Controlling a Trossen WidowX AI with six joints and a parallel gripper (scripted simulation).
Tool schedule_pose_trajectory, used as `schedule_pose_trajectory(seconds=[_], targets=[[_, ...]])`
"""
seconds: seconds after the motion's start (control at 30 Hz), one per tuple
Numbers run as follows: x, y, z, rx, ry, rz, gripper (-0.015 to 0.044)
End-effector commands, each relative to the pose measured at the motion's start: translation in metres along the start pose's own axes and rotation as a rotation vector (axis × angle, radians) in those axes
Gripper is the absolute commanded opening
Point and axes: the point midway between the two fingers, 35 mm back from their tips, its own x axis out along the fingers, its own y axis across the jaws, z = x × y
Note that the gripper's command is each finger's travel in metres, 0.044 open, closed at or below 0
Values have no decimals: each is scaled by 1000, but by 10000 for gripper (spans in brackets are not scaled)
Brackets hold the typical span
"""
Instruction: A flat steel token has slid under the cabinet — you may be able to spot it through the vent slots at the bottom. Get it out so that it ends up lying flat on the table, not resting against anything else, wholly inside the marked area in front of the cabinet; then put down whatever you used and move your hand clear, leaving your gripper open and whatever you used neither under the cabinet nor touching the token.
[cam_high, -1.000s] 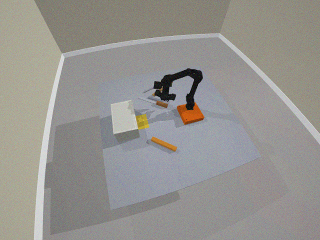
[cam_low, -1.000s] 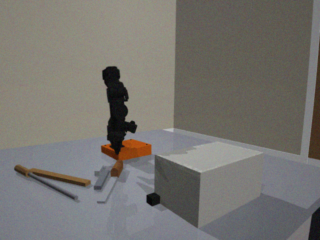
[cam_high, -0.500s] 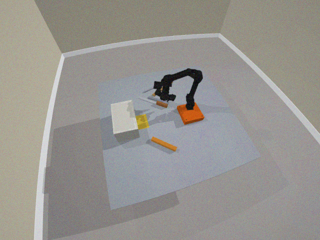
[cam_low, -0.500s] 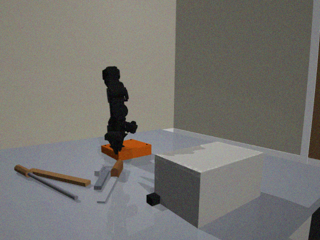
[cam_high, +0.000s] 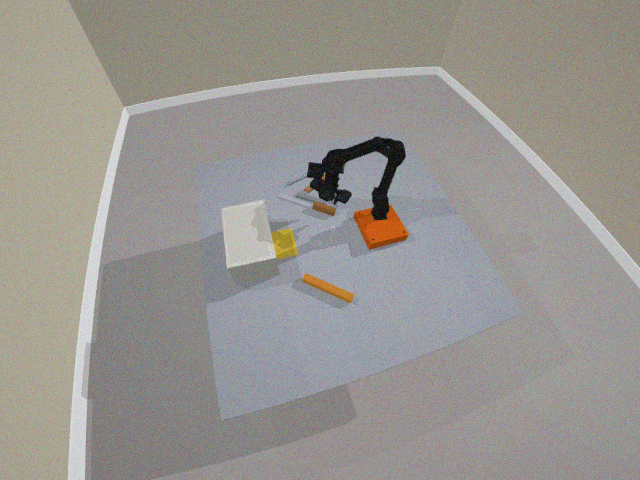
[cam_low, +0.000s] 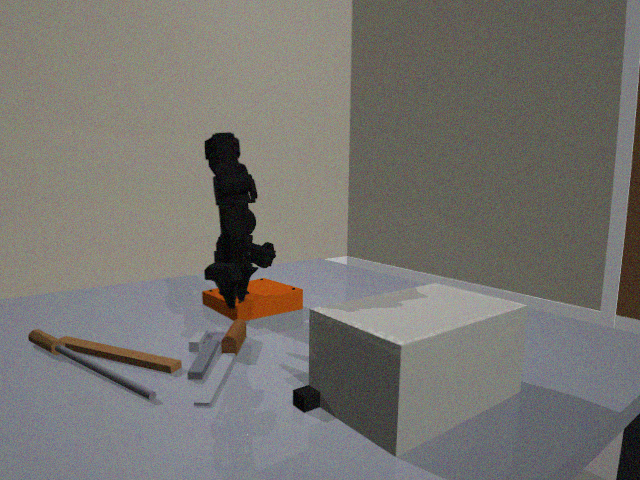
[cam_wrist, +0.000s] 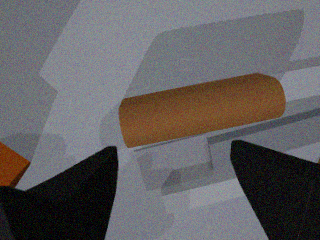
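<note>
The white cabinet (cam_high: 245, 235) (cam_low: 356, 372) stands on the table, with the yellow marked area (cam_high: 287, 251) in front of it. The token and the vent slots are not visible. A tool with a thick brown handle (cam_high: 323, 208) (cam_low: 234, 336) (cam_wrist: 202, 110) and a thin pale blade (cam_low: 221, 381) lies on the table. A grey bar with a block at its end (cam_low: 205, 359) (cam_wrist: 175, 154) lies close beside it. My gripper (cam_low: 236, 303) (cam_wrist: 175, 152) is open and empty, above the table near the handle; the handle lies beyond the fingertips in the wrist view.
A grey rod (cam_low: 103, 370) with a brown handle and a wooden stick (cam_low: 121, 354) lie at the far side from the cabinet. A small black cube (cam_low: 306, 398) sits by the cabinet's corner. An orange bar (cam_high: 328, 287) lies apart. The orange base (cam_high: 385, 232) (cam_low: 284, 297) carries the arm.
</note>
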Motion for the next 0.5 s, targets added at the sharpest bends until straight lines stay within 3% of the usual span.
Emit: schedule_pose_trajectory(seconds=[0.0, 0.47], targets=[[0, 0, 0, 37, 2, 0, 270], [0, 0, 0, 148, 2, -1, 270]])
